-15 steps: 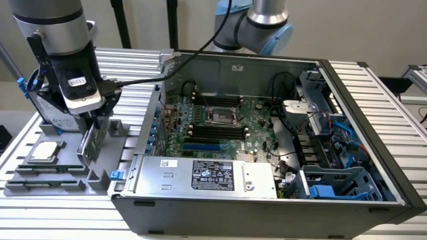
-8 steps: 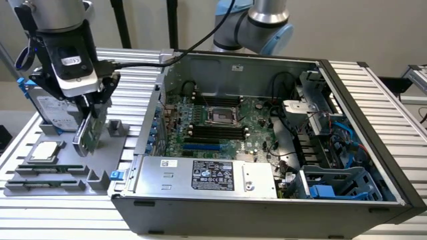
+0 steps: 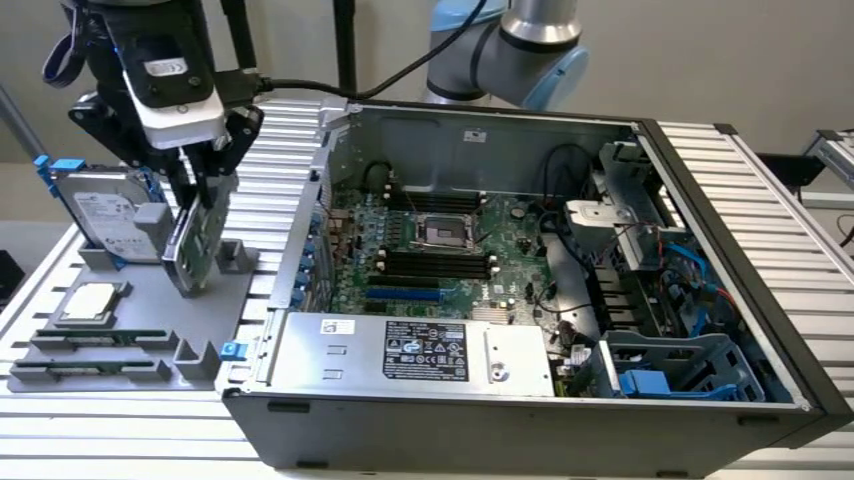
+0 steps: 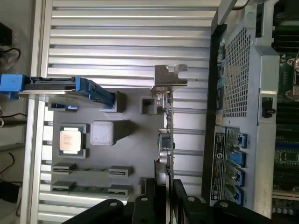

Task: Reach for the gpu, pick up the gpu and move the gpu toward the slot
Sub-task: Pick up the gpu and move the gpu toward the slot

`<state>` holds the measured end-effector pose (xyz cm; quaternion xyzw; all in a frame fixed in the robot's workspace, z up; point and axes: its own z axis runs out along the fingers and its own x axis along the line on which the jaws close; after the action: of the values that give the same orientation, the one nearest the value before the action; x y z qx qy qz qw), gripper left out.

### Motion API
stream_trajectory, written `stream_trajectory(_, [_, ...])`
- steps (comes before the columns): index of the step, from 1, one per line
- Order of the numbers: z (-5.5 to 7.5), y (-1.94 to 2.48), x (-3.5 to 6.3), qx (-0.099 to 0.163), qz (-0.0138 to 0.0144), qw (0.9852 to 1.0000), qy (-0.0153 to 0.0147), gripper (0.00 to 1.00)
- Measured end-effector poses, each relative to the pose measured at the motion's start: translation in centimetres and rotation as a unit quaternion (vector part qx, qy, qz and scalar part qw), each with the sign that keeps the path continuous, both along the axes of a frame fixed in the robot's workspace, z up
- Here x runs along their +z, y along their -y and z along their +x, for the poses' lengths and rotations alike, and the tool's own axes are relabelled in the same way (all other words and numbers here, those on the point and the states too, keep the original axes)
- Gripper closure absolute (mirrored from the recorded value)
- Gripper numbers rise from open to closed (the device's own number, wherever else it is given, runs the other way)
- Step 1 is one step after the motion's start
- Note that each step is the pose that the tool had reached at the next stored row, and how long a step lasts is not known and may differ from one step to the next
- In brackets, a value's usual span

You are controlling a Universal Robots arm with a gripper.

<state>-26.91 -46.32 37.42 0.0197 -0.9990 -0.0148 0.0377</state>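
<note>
Nearest, RAM sticks [image 3: 100,338] and CPU [image 3: 90,302] are being carried by the grey tray [image 3: 160,312] on the table [image 3: 80,425]. Behind them, gpu [image 3: 194,245] is being gripped by the tool [image 3: 198,190], closed narrow onto the card's edge, bracket [image 4: 169,78] at the end away from the wrist. Card is being held tilted, low over the tray, beside the hard drive [image 3: 100,212]. Open case [image 3: 534,430] is sitting to the exterior view's right.
</note>
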Motion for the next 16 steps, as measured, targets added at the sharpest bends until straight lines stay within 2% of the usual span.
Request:
stream_trajectory(7, [3.0, 0.11, 3.19, 0.001, 0.0043, 1.0000, -0.0014, 0.74])
stream_trajectory(11, [4.8, 0.12, 4.87, 0.001, 0.0046, 1.0000, -0.0035, 0.74])
stream_trajectory(16, [7.1, 0.12, 5.68, 0.002, 0.0053, 1.0000, -0.0050, 0.74])
